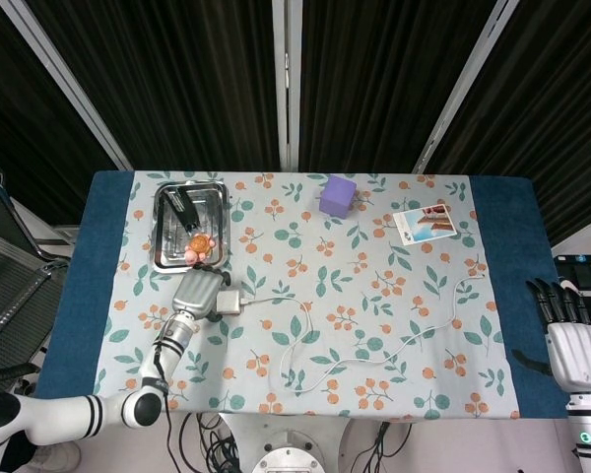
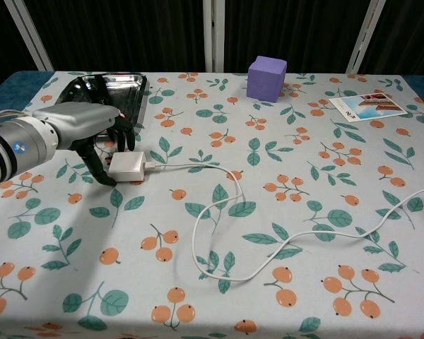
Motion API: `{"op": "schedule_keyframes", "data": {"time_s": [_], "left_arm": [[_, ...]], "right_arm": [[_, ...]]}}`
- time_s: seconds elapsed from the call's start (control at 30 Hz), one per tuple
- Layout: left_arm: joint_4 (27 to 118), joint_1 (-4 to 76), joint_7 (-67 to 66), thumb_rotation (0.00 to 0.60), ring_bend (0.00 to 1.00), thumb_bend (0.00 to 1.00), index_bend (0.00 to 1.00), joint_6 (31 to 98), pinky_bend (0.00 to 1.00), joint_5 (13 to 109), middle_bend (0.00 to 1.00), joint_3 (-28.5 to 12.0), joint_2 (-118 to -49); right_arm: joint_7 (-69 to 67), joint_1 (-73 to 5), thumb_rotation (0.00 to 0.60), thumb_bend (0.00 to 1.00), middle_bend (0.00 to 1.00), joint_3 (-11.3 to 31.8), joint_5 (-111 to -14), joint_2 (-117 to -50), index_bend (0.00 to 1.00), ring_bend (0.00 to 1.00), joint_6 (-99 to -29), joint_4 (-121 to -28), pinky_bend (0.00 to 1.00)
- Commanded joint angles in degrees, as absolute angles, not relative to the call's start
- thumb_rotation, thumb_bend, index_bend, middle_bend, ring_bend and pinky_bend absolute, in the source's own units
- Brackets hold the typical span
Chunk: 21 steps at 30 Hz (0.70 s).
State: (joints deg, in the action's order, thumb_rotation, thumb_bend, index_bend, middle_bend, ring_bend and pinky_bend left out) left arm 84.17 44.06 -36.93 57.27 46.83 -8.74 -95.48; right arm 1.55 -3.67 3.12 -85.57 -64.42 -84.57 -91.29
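Note:
My left hand (image 2: 85, 127) hovers low over the flowered cloth just in front of the metal tray (image 2: 104, 85). Its fingers are apart and curved down. A white charger block (image 2: 127, 164) lies flat on the cloth just right of the hand, by the thumb, and nothing is gripped. From above, the left hand (image 1: 195, 293) and the block (image 1: 231, 302) sit side by side. A white cable (image 2: 198, 167) runs from the block and winds right across the table. My right hand (image 1: 574, 347) hangs past the table's right edge, fingers straight, empty.
The tray (image 1: 161, 236) holds a black object and an orange-pink toy (image 1: 197, 245). A purple cube (image 1: 337, 195) stands at the back middle, and a photo card (image 1: 426, 223) lies to its right. Blue cloth borders both table ends.

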Motion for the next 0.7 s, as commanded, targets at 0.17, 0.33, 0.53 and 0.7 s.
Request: {"op": "schedule_keyframes", "data": {"time_s": [0.17, 0.33, 0.53, 0.7], "left_arm": [[83.87, 44.51, -35.81, 0.600, 0.26, 0.11, 0.40, 56.37, 0.20, 47.12, 0.37, -8.62, -95.60], [83.73, 44.82, -35.48, 0.600, 0.26, 0.13, 0.41, 56.15, 0.20, 46.85, 0.38, -8.67, -95.61], [81.86, 44.55, -33.84, 0.600, 0.38, 0.31, 0.55, 57.05, 0.24, 48.13, 0.51, -8.72, -96.55], [83.68, 44.33, -30.98, 0.600, 0.41, 0.32, 0.58, 57.32, 0.25, 50.44, 0.54, -9.53, -95.72]], "right_arm": [[1.82, -3.60, 0.600, 0.02, 0.05, 3.15, -85.34, -64.38, 0.01, 0.00, -84.50, -91.52, 0.00], [1.90, -3.57, 0.600, 0.02, 0.05, 3.18, -85.25, -64.34, 0.01, 0.00, -84.46, -91.65, 0.00], [1.82, -3.71, 0.600, 0.02, 0.05, 3.12, -85.64, -64.30, 0.01, 0.00, -84.38, -92.03, 0.00], [1.93, -5.30, 0.600, 0.03, 0.06, 3.44, -86.85, -63.73, 0.01, 0.00, -82.90, -95.31, 0.00]]}}
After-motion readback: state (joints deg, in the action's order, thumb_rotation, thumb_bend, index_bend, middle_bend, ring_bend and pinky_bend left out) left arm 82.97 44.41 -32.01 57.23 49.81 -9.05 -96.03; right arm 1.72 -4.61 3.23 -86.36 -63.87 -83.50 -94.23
